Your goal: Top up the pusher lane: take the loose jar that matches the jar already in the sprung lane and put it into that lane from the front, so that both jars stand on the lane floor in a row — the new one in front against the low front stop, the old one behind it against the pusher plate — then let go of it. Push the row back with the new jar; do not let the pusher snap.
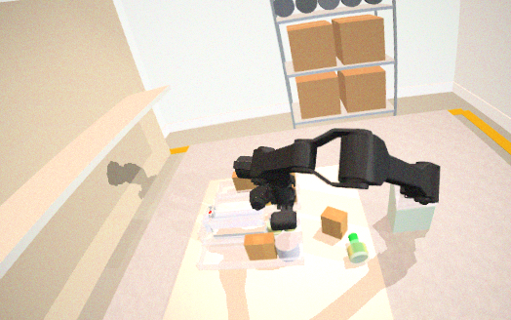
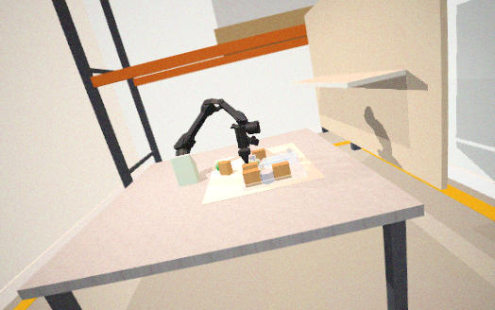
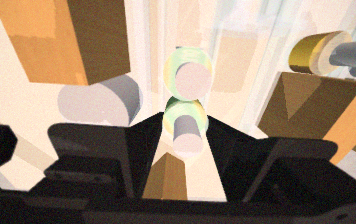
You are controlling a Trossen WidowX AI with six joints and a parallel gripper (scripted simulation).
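Observation:
My gripper (image 1: 284, 226) (image 2: 244, 160) (image 3: 184, 117) is shut on a green-and-yellow jar (image 3: 186, 119) with a pale round cap, which looks upright. A matching jar (image 3: 186, 61) stands directly behind it in the same lane of the clear rack (image 1: 229, 265). The two jars look touching or nearly so in the wrist view. In the top view the fingers hide most of both jars. The pusher plate is mostly hidden behind the rear jar, and I cannot make out the low front stop or whether the held jar's base meets the lane floor.
A brown box (image 1: 260, 246) (image 3: 65, 40) and a whitish jar (image 1: 288, 247) (image 3: 100, 102) stand in a side lane. Another box (image 3: 310, 105) and a yellow-and-grey jar (image 3: 320, 52) are on the other side. A loose box (image 1: 334, 222), a green-capped bottle (image 1: 357, 250) and a pale green block (image 1: 412, 218) (image 2: 185, 171) stand outside the rack.

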